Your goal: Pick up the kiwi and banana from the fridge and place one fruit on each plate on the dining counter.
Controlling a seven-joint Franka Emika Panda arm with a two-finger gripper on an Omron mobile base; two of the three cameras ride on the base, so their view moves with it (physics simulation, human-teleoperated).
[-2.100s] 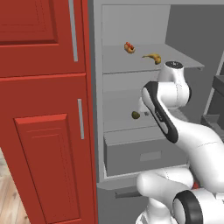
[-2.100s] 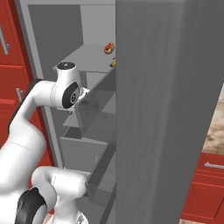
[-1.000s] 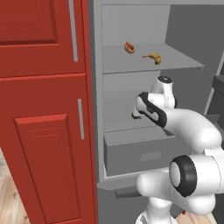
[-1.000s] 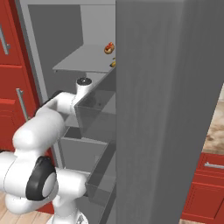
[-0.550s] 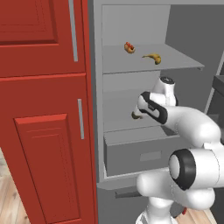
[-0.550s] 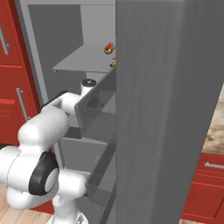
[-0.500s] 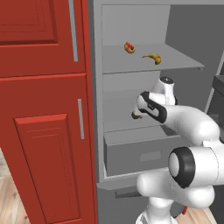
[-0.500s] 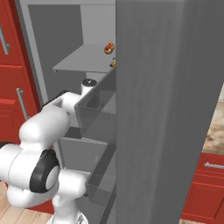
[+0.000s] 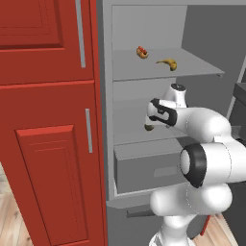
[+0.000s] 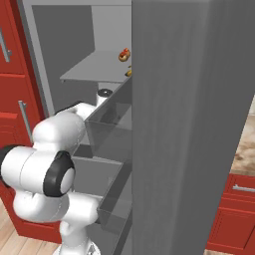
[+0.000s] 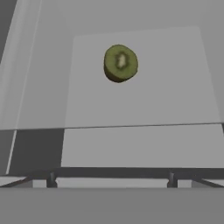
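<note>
1. While the fridge (image 9: 202, 43) stands open, its inside shows as smooth matte grey: flat walls, thin flat shelves and a boxy grey drawer (image 9: 144, 166) below.
2. On the top shelf (image 9: 192, 71) lies the banana (image 9: 167, 63), small, curved and yellow with dark tips.
3. Just left of it on that shelf sits a stubby red-and-tan food item (image 9: 141, 52), apart from the banana.
4. One shelf lower rests the kiwi (image 11: 120, 63), a small oval with dull olive-brown skin; the hand view shows a cut green face with a pale core.
5. In the left base view the kiwi peeks out just below and left of the arm's dark wrist.
6. The white, glossy, rounded arm reaches into the middle compartment.
7. The gripper (image 9: 153, 111) is spread wide and grasps nothing; it sits short of the kiwi, not touching it.
8. Left of the fridge stands a tall red cupboard (image 9: 48, 144) with raised panels and slim grey bar handles.
9. A strip of pale wood-plank floor (image 9: 7, 216) shows at the lower left.
</note>
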